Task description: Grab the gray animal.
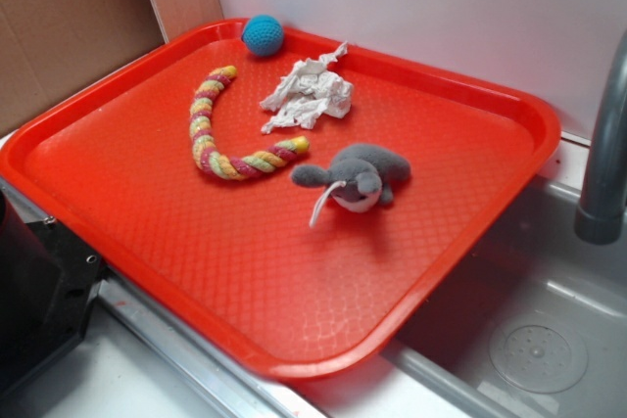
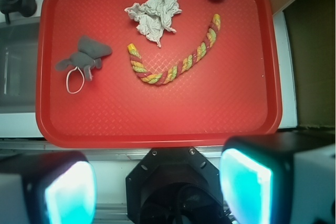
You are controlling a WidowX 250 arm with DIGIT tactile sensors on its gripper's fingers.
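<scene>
Lying on its side near the right edge of the red tray (image 1: 118,115) in the exterior view, the gray animal (image 1: 358,176) has bare tray all round it, which should leave room for fingers on both flanks. Its white loop string (image 1: 323,203) trails toward the near side. The braided rope (image 1: 220,134) ends just beside it on the left, while the paper wad (image 1: 309,95) and the blue ball (image 1: 263,34) sit farther off. Held high and back over the tray's near rim, the pincer (image 2: 157,187) stands wide apart and empty in the wrist view, likely to take in everything before descending.
</scene>
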